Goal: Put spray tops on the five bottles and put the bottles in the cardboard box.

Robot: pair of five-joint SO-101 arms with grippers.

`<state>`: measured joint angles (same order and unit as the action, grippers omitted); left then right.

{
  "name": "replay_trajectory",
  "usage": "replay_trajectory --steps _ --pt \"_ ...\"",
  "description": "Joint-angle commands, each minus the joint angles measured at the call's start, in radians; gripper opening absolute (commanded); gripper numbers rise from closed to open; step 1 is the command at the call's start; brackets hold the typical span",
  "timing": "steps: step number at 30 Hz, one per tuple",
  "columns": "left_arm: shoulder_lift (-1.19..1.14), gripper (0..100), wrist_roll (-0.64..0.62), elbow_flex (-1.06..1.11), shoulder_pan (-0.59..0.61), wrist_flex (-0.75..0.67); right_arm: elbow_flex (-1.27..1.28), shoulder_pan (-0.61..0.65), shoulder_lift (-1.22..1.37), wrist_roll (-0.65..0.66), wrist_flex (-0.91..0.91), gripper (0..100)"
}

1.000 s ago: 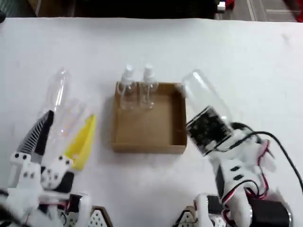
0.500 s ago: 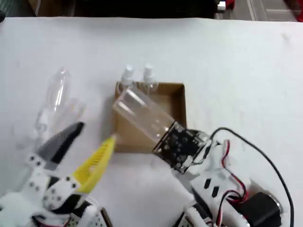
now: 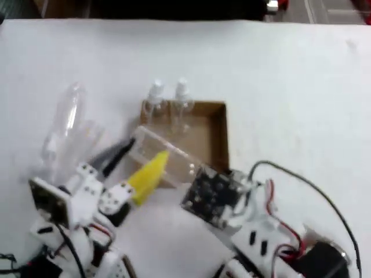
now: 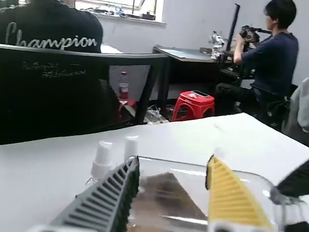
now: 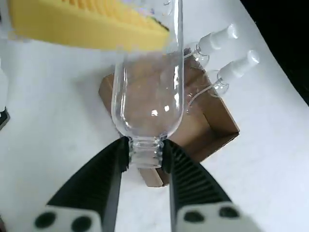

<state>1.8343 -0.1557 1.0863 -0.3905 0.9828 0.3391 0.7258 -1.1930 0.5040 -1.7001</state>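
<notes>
the right jaws are clamped on the neck of a clear bottle (image 5: 147, 92), held sideways over the 7 o'clock corner of the cardboard box (image 3: 219, 133). the left jaws stand apart, one on either side of its base, perhaps touching it. two capped bottles (image 3: 156, 95) stand in the box's 11 o'clock corner. two more bottles (image 3: 66, 119) lie on the table (image 3: 278, 87) at the box's 9 o'clock.
</notes>
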Motion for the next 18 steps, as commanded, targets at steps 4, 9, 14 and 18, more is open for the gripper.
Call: replay_trajectory --steps 4,9,14,18 --pt "-0.007 22 -0.011 0.002 0.093 -0.018 -0.046 0.007 -0.035 -0.011 -0.012 1.6" --pt "-0.007 22 -0.012 0.003 0.09 0.041 -0.072 0.002 -0.035 -0.017 -0.012 1.6" --pt "-0.007 22 -0.012 0.003 0.085 0.101 -0.187 0.001 -0.024 -0.061 -0.013 1.6" --pt "-0.007 22 -0.012 0.003 0.085 0.109 -0.199 -0.001 0.012 -0.064 -0.012 1.6"
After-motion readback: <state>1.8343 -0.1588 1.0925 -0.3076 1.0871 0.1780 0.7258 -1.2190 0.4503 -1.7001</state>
